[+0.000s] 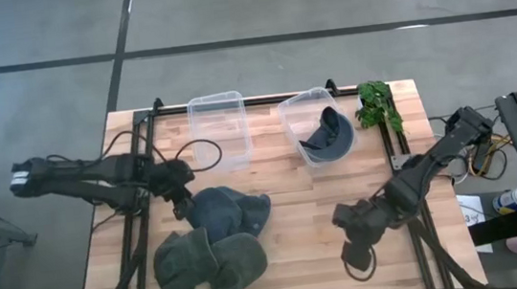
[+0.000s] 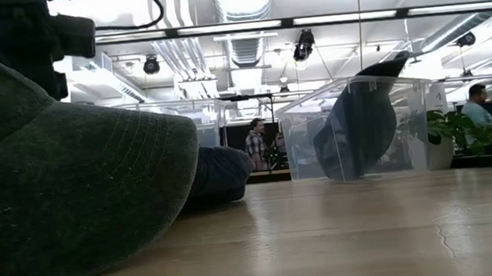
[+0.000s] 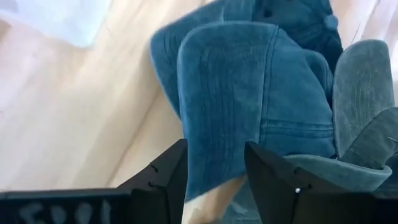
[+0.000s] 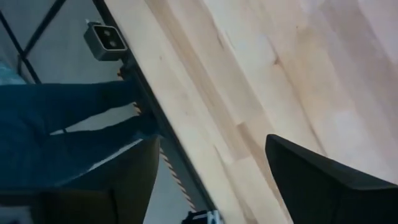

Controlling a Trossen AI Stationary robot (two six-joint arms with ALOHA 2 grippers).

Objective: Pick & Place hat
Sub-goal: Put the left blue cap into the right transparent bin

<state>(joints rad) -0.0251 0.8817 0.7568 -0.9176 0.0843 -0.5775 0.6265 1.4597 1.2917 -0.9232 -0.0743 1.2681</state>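
— What's sitting along the far edge?
— A leafy green plant (image 1: 376,103) is standing at the far right corner. People (image 2: 254,143) are standing well beyond the table (image 1: 314,216).

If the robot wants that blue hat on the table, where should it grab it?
Probably by the brim edge of the blue hat, from above on the left arm's side. The brim sticks out toward the left tool, whose open fingers hover above the hat, while green hats crowd its other side.
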